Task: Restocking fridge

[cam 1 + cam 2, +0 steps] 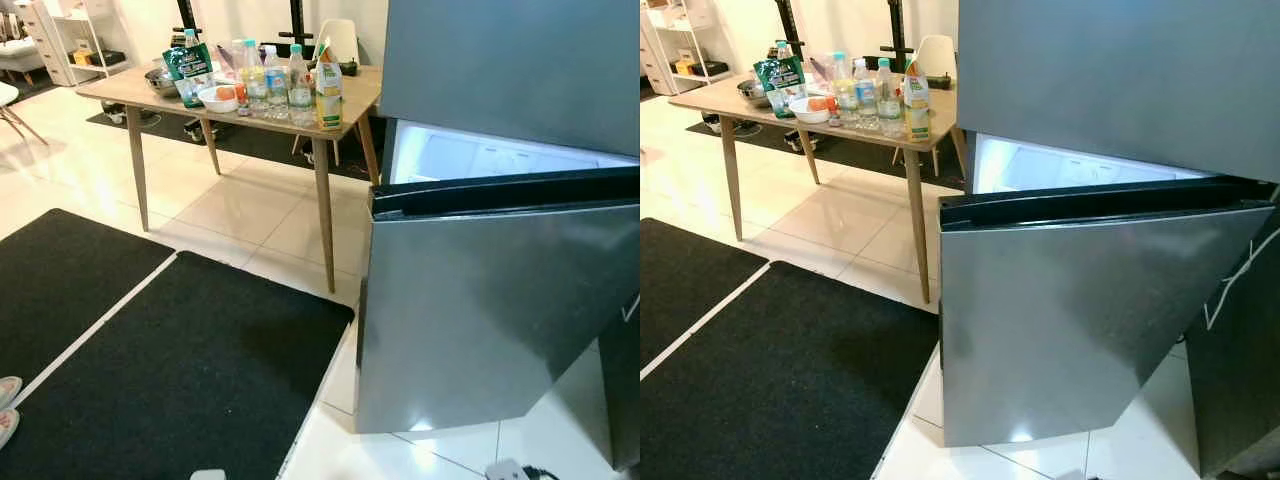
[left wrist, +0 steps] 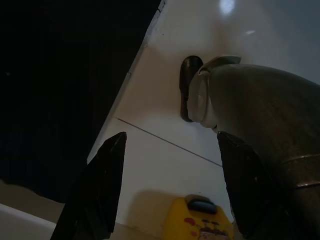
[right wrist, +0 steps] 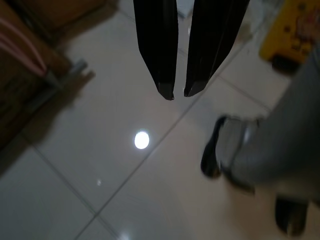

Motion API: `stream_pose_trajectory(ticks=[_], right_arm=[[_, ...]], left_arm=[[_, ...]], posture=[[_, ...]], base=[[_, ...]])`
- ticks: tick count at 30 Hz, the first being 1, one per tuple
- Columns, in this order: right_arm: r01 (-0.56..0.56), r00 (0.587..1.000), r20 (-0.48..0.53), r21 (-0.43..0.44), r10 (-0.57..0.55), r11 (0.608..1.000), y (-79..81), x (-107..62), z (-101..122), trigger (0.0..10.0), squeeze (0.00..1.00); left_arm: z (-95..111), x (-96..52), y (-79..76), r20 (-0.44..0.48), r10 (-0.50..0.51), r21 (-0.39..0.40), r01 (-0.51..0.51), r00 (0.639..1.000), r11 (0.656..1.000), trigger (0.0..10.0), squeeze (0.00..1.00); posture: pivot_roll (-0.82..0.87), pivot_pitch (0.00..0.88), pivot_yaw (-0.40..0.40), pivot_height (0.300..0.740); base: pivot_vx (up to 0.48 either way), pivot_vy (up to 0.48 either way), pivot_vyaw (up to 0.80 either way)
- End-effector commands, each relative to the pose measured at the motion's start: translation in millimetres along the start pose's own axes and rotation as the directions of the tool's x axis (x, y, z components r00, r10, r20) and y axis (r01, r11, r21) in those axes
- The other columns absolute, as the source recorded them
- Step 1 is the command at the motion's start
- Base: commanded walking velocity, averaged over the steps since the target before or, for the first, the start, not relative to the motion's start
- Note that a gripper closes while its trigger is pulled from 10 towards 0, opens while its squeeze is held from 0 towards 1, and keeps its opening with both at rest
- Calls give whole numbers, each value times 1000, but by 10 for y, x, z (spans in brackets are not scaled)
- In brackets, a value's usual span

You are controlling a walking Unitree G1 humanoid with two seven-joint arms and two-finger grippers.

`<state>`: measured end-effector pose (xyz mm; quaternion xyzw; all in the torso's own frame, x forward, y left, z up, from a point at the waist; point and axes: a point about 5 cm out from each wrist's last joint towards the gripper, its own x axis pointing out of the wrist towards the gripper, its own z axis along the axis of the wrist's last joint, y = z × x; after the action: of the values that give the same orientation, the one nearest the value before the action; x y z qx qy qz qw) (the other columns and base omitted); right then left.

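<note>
Left fingers (image 2: 165, 195) spread, right fingers (image 3: 179, 95) nearly closed, empty, fridge door (image 1: 500, 310) swung open leftward.

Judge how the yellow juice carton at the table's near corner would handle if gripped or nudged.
The juice carton is tall and narrow, so a push up high would probably tip it. It stands near the table edge, so a nudge might send it off. Its flat sides should suit a grip, though squeezing could dent them.
</note>
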<state>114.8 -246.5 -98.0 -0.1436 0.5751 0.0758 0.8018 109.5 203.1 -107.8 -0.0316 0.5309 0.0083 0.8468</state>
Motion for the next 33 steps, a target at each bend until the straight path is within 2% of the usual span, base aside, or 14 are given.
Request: stream_pose_trajectory(ticks=[1,7,33], right_arm=[[9,1000,0,10,-9,1000,-3,1,2,10000,0],[22,1000,8,17,-22,1000,-7,2,16,10000,0],[19,1000,-4,12,-19,1000,30,7,-15,10000,0]], left_arm=[[-47,-7,6,-25,-3,6,3,1000,1000,10000,0],[-66,-11,18,-37,3,9,-2,999,1000,10000,0],[-104,-19,24,-55,2,28,0,998,1000,10000,0]], posture=[[-77,23,11,740],[-77,23,10,740],[-75,21,10,740]], base=[[0,0,0],[171,0,0],[317,0,0]])
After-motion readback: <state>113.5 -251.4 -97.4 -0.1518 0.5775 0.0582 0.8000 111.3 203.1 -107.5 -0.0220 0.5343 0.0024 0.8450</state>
